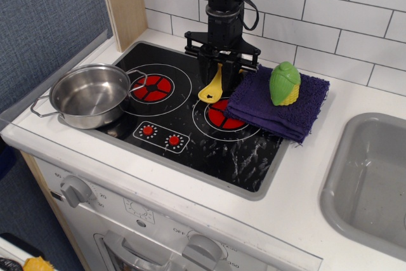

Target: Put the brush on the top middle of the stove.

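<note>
The black arm's gripper (221, 71) is at the back middle of the stove (190, 138), between the two red ring burners. It is shut on the upper end of the yellow brush (214, 87). The brush hangs tilted, its rounded handle pointing down and to the left. The handle end sits just above or on the black glass; I cannot tell if it touches. The bristles are hidden between the fingers.
A steel pot (90, 95) sits on the stove's left edge beside the left burner (152, 87). A folded purple cloth (279, 109) with a green-and-yellow corn toy (284, 83) covers the stove's back right corner. A grey sink (371, 182) lies to the right. A tiled wall stands behind.
</note>
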`<state>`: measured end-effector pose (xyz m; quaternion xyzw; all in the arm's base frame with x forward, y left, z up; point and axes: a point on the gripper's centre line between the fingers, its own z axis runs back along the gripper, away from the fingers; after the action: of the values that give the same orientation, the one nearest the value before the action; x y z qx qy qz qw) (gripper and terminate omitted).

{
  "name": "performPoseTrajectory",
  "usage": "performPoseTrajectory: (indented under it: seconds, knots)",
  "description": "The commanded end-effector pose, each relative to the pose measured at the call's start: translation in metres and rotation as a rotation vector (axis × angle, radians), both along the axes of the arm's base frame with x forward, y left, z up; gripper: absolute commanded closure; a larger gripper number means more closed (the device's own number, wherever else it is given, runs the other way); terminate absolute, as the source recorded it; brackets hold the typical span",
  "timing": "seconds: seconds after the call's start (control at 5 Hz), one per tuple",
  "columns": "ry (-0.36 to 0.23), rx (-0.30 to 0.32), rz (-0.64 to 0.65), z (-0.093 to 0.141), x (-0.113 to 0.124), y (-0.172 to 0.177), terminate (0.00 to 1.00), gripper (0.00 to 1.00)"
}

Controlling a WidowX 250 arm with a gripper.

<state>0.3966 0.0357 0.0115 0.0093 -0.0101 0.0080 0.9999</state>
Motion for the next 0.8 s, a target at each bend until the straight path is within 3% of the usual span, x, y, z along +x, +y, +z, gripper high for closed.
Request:
performPoseTrajectory:
  seconds: [0.0,0.2,0.6]
  knots:
    - [-0.056,0.012,-0.033,0.023,-0.008,-0.010,0.00,0.00]
    - [-0.107,0.035,-0.027,0.043,-0.013,-0.011,0.00,0.00]
    - [-0.143,0.040,-0.019,0.069,-0.025,-0.013,0.00,0.00]
